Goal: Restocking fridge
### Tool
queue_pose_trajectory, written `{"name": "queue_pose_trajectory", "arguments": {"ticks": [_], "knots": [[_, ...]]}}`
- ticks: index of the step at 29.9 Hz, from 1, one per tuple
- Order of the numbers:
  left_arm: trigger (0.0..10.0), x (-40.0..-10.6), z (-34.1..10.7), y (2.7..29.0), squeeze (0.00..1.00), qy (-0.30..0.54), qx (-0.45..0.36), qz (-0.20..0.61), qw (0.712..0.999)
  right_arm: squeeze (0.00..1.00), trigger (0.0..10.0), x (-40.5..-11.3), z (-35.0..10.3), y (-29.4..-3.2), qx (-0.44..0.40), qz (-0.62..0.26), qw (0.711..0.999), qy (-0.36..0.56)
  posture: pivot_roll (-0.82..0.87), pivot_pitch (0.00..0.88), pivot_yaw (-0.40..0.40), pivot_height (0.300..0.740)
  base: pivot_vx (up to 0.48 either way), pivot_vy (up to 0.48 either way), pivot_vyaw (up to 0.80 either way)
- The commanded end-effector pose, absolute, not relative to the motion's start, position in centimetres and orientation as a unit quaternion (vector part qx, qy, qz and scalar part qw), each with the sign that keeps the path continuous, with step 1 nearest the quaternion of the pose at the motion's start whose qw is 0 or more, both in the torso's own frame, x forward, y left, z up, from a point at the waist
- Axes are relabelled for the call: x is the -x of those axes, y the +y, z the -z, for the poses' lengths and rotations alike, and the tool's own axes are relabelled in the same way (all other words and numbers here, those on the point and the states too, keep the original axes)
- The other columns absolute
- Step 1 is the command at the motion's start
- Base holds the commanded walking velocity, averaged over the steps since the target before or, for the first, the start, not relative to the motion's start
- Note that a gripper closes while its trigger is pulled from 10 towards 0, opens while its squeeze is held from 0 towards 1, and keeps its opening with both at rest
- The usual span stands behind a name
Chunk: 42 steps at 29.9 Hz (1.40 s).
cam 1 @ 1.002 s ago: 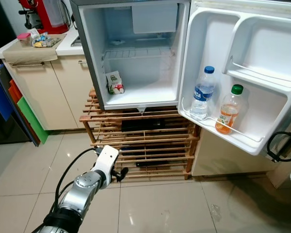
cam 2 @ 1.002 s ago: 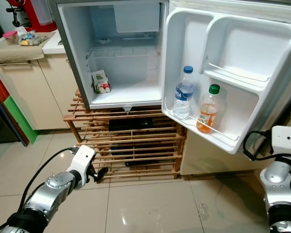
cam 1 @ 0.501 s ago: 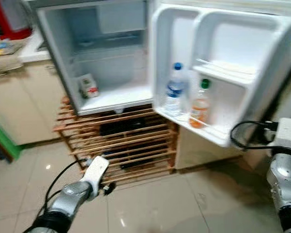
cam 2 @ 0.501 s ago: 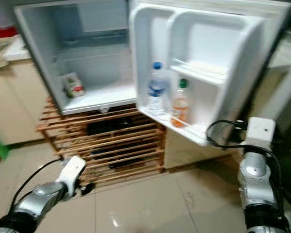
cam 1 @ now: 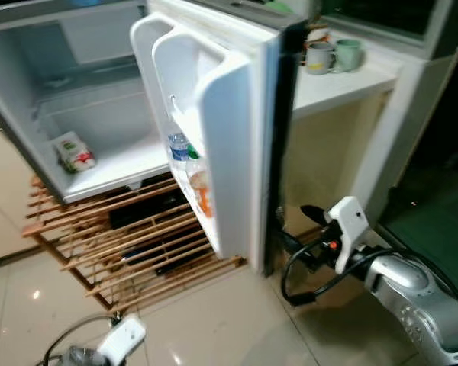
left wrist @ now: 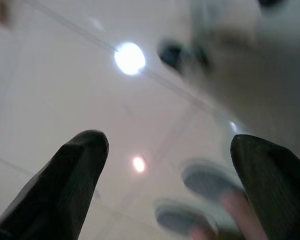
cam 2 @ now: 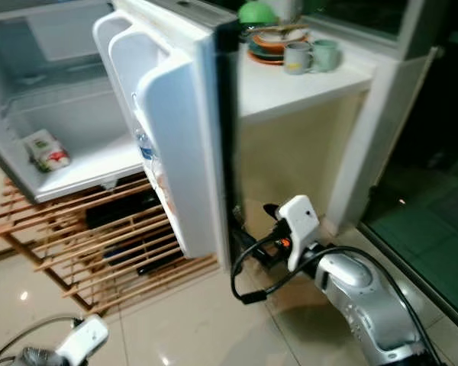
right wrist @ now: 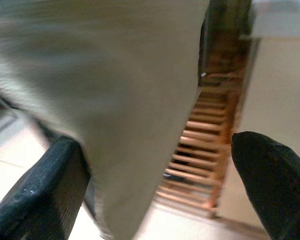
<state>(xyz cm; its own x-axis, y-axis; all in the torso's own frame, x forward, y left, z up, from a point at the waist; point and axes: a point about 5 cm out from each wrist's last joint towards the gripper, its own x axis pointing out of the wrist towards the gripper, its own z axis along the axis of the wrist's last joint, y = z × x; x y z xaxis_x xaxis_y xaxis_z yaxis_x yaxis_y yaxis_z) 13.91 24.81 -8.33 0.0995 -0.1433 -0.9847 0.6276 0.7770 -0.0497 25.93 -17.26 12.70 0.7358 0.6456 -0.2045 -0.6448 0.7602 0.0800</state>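
The small fridge (cam 1: 30,145) stands open on the left, with a small carton (cam 1: 72,150) on its floor. Its door (cam 1: 229,145) faces me nearly edge-on; a water bottle (cam 1: 179,146) and an orange drink bottle (cam 1: 201,191) stand in the door shelf. My right arm (cam 1: 397,282) reaches low toward the door's outer edge. The right gripper (right wrist: 157,147) is open, with a beige panel close before it and the wooden rack beyond. My left gripper (left wrist: 170,145) hangs open over the tiled floor, holding nothing.
A slatted wooden rack (cam 1: 99,244) carries the fridge. To the right, a white counter (cam 1: 343,84) holds two mugs (cam 1: 318,57), stacked plates and a green bowl (cam 2: 256,13). A dark opening with green flooring (cam 1: 435,236) lies at far right. Glossy tiles (cam 1: 214,328) lie ahead.
The view has swung to the right, so the fridge sits at the left with its door edge-on. My right arm has come forward, low beside the door. The left arm has sunk to the bottom edge.
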Motion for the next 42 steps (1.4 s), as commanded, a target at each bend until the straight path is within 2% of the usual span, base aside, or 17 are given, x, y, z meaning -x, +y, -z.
{"name": "queue_pose_trajectory", "arguments": {"ticks": [1, 6, 9, 11, 14, 18, 19, 21, 24, 27, 29, 32, 35, 39, 40, 41, 42], "knots": [[10.0, -13.6, 8.4, 25.0, 0.0, 0.619, -0.207, 0.281, 0.704, 0.0, 10.0, -25.8, -13.2, -17.4, -0.019, -0.35, 0.93, 0.111, -0.2, 0.0, 0.101, 0.74, 0.0, 0.0, 0.0], [10.0, -11.5, 9.2, 24.3, 0.0, 0.638, -0.201, 0.309, 0.676, 0.0, 10.0, -26.1, -13.7, -17.3, -0.04, -0.354, 0.928, 0.112, -0.19, 0.0, 0.103, 0.74, 0.0, 0.0, 0.0], [10.0, -11.1, 9.5, 23.9, 0.0, 0.638, -0.186, 0.301, 0.684, 0.0, 10.0, -26.4, -13.5, -17.1, -0.045, -0.349, 0.929, 0.111, -0.19, 0.0, 0.103, 0.74, 0.0, 0.0, 0.0], [10.0, -11.7, 9.4, 23.8, 0.0, 0.628, -0.165, 0.271, 0.711, 0.0, 10.0, -26.7, -13.1, -16.8, -0.054, -0.343, 0.931, 0.113, -0.17, 0.0, 0.098, 0.74, 0.0, 0.0, 0.0], [10.0, -12.3, 9.3, 24.0, 0.0, 0.621, -0.169, 0.257, 0.721, 0.0, 10.0, -27.6, -12.6, -15.4, -0.072, -0.352, 0.926, 0.113, -0.15, 0.0, 0.091, 0.74, 0.0, 0.0, 0.0], [10.0, -12.6, 9.2, 23.9, 0.0, 0.617, -0.17, 0.257, 0.724, 0.0, 10.0, -28.5, -13.7, -12.4, -0.08, -0.403, 0.907, 0.09, -0.15, 0.0, 0.089, 0.74, 0.0, 0.0, 0.0], [10.0, -12.9, 8.8, 24.6, 0.0, 0.614, -0.168, 0.259, 0.726, 0.0, 10.0, -29.5, -14.9, -9.8, -0.09, -0.44, 0.891, 0.063, -0.14, 0.0, 0.089, 0.74, 0.0, 0.0, 0.0], [10.0, -13.1, 8.7, 24.7, 0.0, 0.612, -0.166, 0.259, 0.728, 0.0, 10.0, -30.0, -15.6, -8.5, -0.098, -0.456, 0.883, 0.051, -0.14, 0.0, 0.086, 0.74, 0.0, 0.0, 0.0], [10.0, -13.8, 8.5, 24.5, 0.0, 0.602, -0.166, 0.26, 0.737, 0.0, 10.0, -31.0, -17.8, -3.1, -0.1, -0.52, 0.848, 0.02, -0.12, 0.0, 0.071, 0.74, 0.0, 0.0, 0.0], [10.0, -14.0, 8.5, 24.3, 0.0, 0.598, -0.166, 0.259, 0.74, 0.0, 10.0, -31.1, -18.4, -1.4, -0.101, -0.537, 0.837, 0.013, -0.11, 0.0, 0.063, 0.74, 0.0, 0.0, 0.0], [10.0, -14.7, 8.3, 24.1, 0.0, 0.583, -0.162, 0.245, 0.757, 0.0, 10.0, -30.5, -18.5, 1.7, -0.092, -0.576, 0.812, 0.017, -0.08, 0.0, 0.028, 0.74, 0.0, 0.0, 0.0], [10.0, -15.1, 8.1, 24.4, 0.0, 0.575, -0.155, 0.232, 0.769, 0.0, 10.0, -30.4, -18.0, 1.0, -0.093, -0.574, 0.813, 0.023, -0.07, 0.0, 0.02, 0.74, 0.0, 0.0, 0.0], [10.0, -15.9, 7.6, 25.1, 0.0, 0.561, -0.158, 0.212, 0.785, 0.0, 10.0, -30.6, -16.3, -1.8, -0.095, -0.543, 0.833, 0.046, -0.07, 0.0, 0.017, 0.74, 0.0, 0.0, 0.0], [10.0, -18.0, 6.5, 25.7, 0.0, 0.518, -0.158, 0.179, 0.821, 0.0, 10.0, -31.3, -14.4, -4.8, -0.089, -0.463, 0.88, 0.063, -0.07, 0.0, 0.021, 0.74, 0.0, 0.0, 0.0], [10.0, -19.7, 5.6, 25.9, 0.0, 0.477, -0.16, 0.145, 0.852, 0.0, 10.0, -32.2, -13.7, -6.0, -0.079, -0.402, 0.91, 0.067, -0.07, 0.0, 0.021, 0.74, 0.0, 0.0, 0.0], [10.0, -19.7, 5.6, 25.9, 0.0, 0.477, -0.16, 0.145, 0.852, 0.0, 10.0, -32.2, -13.7, -6.0, -0.079, -0.402, 0.91, 0.067, -0.07, 0.0, 0.021, 0.74, 0.0, 0.0, 0.0], [10.0, -20.7, 4.9, 26.2, 0.0, 0.448, -0.16, 0.119, 0.871, 0.0, 10.0, -32.8, -13.3, -6.9, -0.072, -0.36, 0.928, 0.07, -0.07, 0.0, 0.02, 0.74, 0.0, 0.0, 0.0]]}}
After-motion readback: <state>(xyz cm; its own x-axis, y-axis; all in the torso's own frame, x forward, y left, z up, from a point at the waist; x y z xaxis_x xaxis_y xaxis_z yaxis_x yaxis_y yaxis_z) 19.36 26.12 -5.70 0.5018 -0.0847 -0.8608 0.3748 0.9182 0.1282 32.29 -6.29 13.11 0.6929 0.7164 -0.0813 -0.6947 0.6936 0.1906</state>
